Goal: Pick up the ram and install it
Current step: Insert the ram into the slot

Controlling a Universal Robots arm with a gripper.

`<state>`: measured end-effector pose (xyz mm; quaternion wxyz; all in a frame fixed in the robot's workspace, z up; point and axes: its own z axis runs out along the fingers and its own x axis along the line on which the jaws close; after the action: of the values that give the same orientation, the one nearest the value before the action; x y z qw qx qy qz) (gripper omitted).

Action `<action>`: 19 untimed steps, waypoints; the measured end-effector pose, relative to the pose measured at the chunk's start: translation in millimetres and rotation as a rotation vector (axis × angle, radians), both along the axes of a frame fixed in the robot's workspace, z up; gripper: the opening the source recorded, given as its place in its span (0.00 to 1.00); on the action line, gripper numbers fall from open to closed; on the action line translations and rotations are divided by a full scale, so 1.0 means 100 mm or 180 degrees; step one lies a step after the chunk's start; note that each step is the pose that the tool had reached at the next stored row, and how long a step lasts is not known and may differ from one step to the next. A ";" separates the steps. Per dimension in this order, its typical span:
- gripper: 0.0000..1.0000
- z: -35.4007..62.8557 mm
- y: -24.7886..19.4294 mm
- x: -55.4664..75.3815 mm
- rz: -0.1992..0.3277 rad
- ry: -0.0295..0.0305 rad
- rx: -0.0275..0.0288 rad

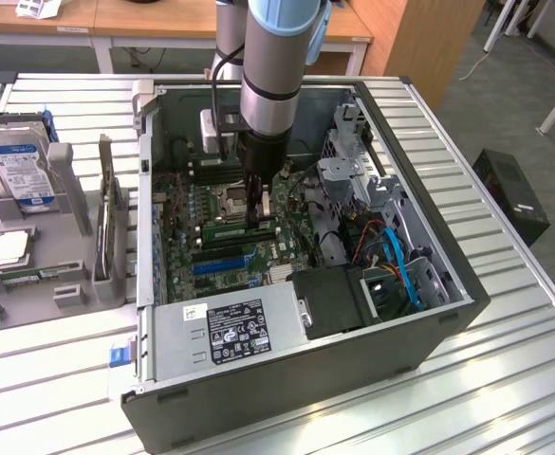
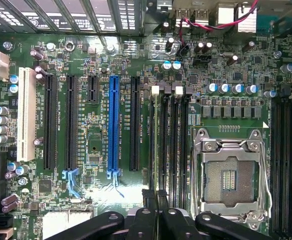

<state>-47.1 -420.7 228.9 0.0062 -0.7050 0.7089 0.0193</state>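
An open computer case [image 1: 419, 322] sits on a slatted table [image 1: 505, 398]. At the exterior view's left, a hard drive [image 1: 16, 166] stands in a grey holder. In the middle, the arm hides part of the motherboard [image 1: 187, 256].

The gripper [image 1: 255, 210] reaches down, pinched almost closed on the top edge of the ram [image 1: 228, 228]. The ram is a thin green stick standing on edge at the black memory slots [image 1: 222, 245]. How deep it sits is hard to make out.

In the wrist view, its dark fingertips [image 2: 148, 200] nearly touch.

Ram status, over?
Tool shut, low inside the case. Ram at the tool's tips, along the memory slots; held or seated, cannot tell. Blue cables apart, off to the exterior view's right.
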 end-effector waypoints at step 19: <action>0.12 -0.059 0.000 0.00 -0.0004 0.0000 0.0000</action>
<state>-47.1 -420.7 223.0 0.0062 -0.7045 0.7094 0.0192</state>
